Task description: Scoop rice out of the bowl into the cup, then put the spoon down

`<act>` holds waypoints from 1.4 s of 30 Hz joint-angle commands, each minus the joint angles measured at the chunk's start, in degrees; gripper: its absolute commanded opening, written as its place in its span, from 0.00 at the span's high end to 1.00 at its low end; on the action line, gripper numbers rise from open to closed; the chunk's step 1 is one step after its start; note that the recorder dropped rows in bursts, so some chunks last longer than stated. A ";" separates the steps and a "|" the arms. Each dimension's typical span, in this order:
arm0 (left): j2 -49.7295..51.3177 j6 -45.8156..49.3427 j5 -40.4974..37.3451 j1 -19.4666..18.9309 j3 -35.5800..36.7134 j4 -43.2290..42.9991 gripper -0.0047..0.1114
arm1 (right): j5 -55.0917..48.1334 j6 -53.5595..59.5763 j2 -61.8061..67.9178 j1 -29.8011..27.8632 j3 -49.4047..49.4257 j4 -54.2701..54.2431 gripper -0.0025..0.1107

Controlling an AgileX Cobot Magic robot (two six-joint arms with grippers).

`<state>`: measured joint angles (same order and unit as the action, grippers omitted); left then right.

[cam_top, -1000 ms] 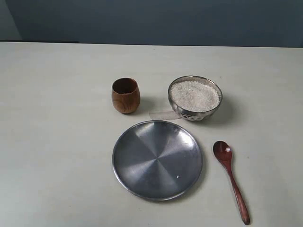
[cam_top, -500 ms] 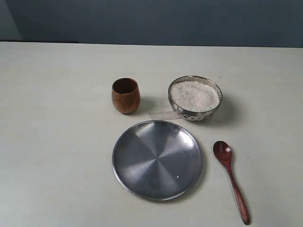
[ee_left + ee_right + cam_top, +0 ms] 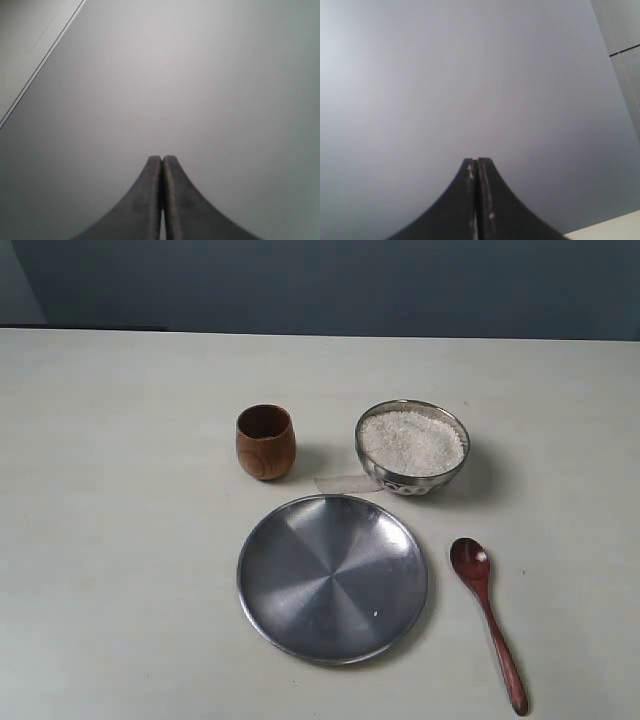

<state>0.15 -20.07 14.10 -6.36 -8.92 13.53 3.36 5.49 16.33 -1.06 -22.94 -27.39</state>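
In the exterior view the steel bowl (image 3: 412,487) stands right of centre, filled with white rice (image 3: 411,443). The brown wooden cup (image 3: 265,442) stands upright to its left, its dark inside showing no rice. The reddish-brown spoon (image 3: 488,618) lies flat on the table at the lower right, head toward the bowl. Neither arm shows in the exterior view. My left gripper (image 3: 162,159) is shut on nothing and faces a plain grey surface. My right gripper (image 3: 477,160) is also shut on nothing, facing the same kind of grey surface.
A large flat steel plate (image 3: 332,576) lies in front of the cup and bowl, left of the spoon. A small strip of clear tape (image 3: 343,483) lies on the pale table (image 3: 120,540) beside the bowl. A dark wall runs behind the table.
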 commanded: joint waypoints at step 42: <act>28.43 26.77 -52.01 0.19 -38.85 9.85 0.96 | -10.62 1.58 1.72 5.09 -8.92 12.18 0.98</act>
<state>23.82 1.74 -33.13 -6.36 -44.00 20.44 -5.08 6.49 17.48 3.86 -28.67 -17.10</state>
